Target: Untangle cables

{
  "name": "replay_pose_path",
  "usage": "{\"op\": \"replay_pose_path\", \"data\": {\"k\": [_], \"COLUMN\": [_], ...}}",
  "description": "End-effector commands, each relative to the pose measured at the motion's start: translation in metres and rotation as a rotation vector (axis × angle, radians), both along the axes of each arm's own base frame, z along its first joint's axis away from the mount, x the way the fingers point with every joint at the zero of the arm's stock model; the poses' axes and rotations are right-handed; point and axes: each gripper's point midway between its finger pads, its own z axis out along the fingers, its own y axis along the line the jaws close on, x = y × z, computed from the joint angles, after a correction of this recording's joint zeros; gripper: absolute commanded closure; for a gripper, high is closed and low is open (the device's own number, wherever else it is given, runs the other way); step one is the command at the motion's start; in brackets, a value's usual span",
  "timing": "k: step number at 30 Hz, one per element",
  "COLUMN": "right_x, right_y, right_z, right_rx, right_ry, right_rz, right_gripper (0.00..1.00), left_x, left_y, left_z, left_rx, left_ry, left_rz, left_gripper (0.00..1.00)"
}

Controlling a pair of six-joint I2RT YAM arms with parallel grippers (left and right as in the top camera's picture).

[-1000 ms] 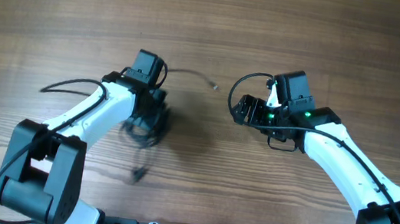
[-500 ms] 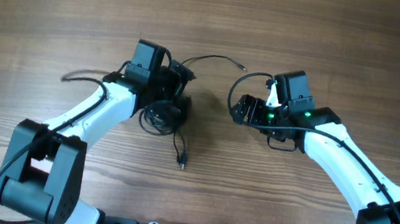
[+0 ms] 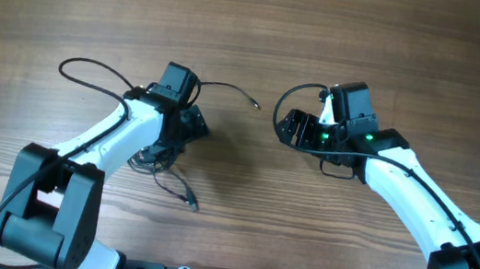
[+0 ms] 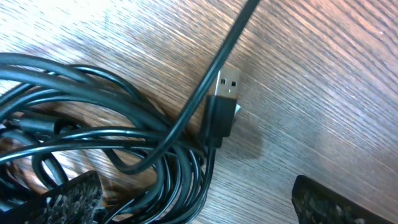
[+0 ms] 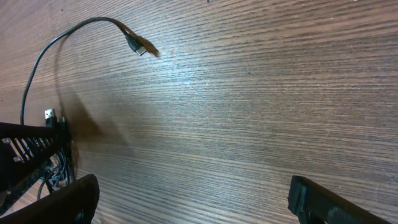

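tangled black rubber cable bundle (image 3: 157, 153) lying left of the middle of the brown wooden table (image 3: 419, 47), well clear of every edge.
light, limp, springy handling is expected; a hold is best taken behind the stiff silver-tipped usb plug (image 4: 221, 106). the left gripper (image 4: 199, 208) is spread over the coil, the right gripper (image 5: 196, 202) spread with nothing held.

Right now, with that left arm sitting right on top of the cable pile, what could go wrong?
The left end effector is open over the black cable bundle. Closing could pinch several strands together and tighten the tangle.
The USB plug lies against a crossing strand, so pulling may snag it.
The right end effector hangs open away from the bundle, so nothing anchors it. The whole tangle may just drag.
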Motion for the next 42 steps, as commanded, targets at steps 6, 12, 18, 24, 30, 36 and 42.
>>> {"op": "replay_pose_path", "data": {"k": [6,12,18,24,30,36,42], "right_x": [0.001,0.002,0.001,0.001,-0.011,-0.027,-0.035], "right_y": [0.002,0.003,0.002,0.002,0.028,0.066,0.097], "right_z": [0.009,0.010,0.009,0.009,0.022,0.059,0.084], "right_rx": [0.017,0.017,0.017,0.017,0.146,0.389,0.478], "right_ry": [-0.029,-0.030,-0.028,-0.028,-0.039,-0.119,-0.246], "right_rz": [0.019,0.020,0.019,0.021,0.177,0.416,0.567], "right_gripper": [0.00,0.00,0.00,0.00,0.00,0.00,0.00], "left_x": [0.007,-0.001,-0.013,-0.004,0.039,0.065,0.059], "left_y": [0.000,-0.020,-0.021,-0.030,-0.058,-0.071,-0.071], "left_z": [-0.004,-0.005,-0.017,-0.016,0.046,0.118,0.146], "left_rx": [0.018,-0.097,-0.062,-0.077,-0.221,-0.405,-0.519], "left_ry": [-0.029,0.004,0.027,-0.025,-0.184,-0.319,-0.331], "left_rz": [-0.117,-0.132,-0.068,-0.077,-0.063,0.202,0.378], "left_gripper": [0.39,0.38,0.56,0.96,0.96,0.96,0.96]}}
